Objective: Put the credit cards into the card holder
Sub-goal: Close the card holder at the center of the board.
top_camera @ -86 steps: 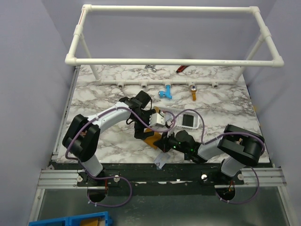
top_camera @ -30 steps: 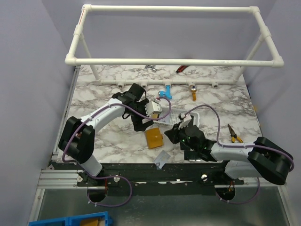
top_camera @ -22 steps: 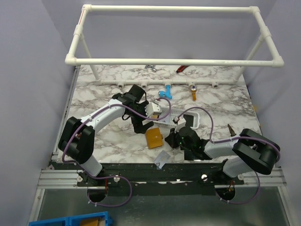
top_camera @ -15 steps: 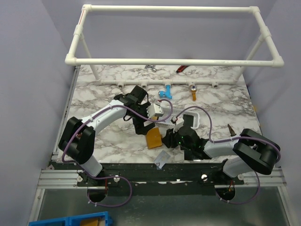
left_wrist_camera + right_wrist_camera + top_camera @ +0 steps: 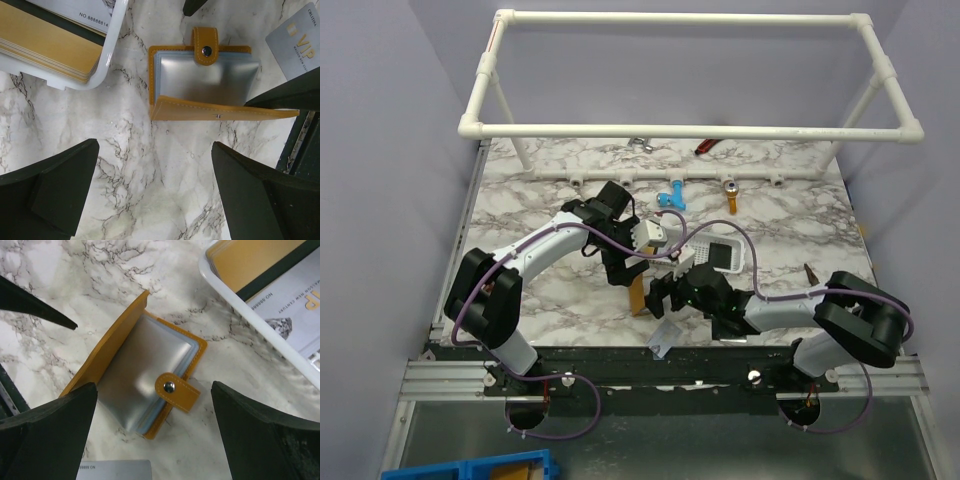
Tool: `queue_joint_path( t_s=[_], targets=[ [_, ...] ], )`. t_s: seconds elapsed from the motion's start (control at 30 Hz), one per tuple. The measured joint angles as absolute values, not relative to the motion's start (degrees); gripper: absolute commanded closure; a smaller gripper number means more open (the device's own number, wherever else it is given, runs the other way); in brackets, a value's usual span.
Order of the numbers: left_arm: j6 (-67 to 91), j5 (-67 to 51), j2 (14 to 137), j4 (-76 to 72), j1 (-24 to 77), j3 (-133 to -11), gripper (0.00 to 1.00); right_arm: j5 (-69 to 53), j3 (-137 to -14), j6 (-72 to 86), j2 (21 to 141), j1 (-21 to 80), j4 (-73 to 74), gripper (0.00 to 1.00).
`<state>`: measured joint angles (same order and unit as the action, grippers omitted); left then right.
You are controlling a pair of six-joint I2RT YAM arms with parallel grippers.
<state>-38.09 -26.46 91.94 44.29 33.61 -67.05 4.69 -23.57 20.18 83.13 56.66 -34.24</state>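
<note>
**Top external view.** The card holder (image 5: 638,296) is seen on the marble table (image 5: 550,300), near the front edge and roughly midway between the two arm bases. The left gripper (image 5: 625,272) is placed just beyond it and the right gripper (image 5: 667,297) just to its right. From this height, neither gripper's finger spread can be judged. A white basket (image 5: 742,256) containing credit cards (image 5: 720,256) is noted just right of and beyond the holder. One silvery card (image 5: 663,336) lies loose at the near edge of the table.

**Left wrist view.** The fingers of the left gripper (image 5: 155,190) are spread wide apart and nothing is held between them. The card holder (image 5: 205,82) lies open on the marble, with its clear sleeves exposed and its snap strap (image 5: 205,45) unfastened. One cover is raised on edge. A dark finger of the right gripper (image 5: 285,95) is seen at the cover's end, though contact cannot be confirmed. A basket corner (image 5: 112,45) with a stack of gold cards (image 5: 45,45) is recorded in one upper corner – the silvery card (image 5: 297,40) lies in the other.

**Right wrist view.** The fingers of the right gripper (image 5: 155,435) stand fully apart and are empty, hovering over the open card holder (image 5: 145,375). The raised cover and the snap strap (image 5: 175,390) are both visible. The basket rim (image 5: 240,305) runs across the upper right corner, with gold cards (image 5: 250,260) inside. An edge of the silvery card (image 5: 115,470) is seen at the bottom of the view.
</note>
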Motion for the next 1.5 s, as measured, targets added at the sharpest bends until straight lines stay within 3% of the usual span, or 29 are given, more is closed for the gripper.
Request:
queue_joint_path(
  t_s=[0.17, 0.3, 0.77, 1.13, 1.5],
  targets=[
    [-38.1, -26.5, 91.9, 44.3, 33.6, -67.0, 0.01, 8.6, -27.5, 18.7, 87.3, 57.7, -32.6, 0.00],
    [-38.1, -26.5, 91.9, 44.2, 33.6, -67.0, 0.02, 11.8, -29.1, 17.6, 89.6, 57.8, -31.1, 0.08],
    [-38.3, -26.5, 91.9, 43.6, 33.4, -65.9, 0.01, 15.2, -29.8, 17.5, 91.2, 58.1, -30.3, 0.54],
    [-38.1, -27.5, 91.9, 43.2, 33.4, -65.9, 0.02, 15.4, -29.9, 19.5, 91.1, 58.5, -30.0, 0.61],
    [-37.0, -24.4, 92.9, 38.0, 36.2, -65.8, 0.02, 16.3, -29.8, 21.4, 88.8, 58.9, -26.4, 0.56]
  ],
)
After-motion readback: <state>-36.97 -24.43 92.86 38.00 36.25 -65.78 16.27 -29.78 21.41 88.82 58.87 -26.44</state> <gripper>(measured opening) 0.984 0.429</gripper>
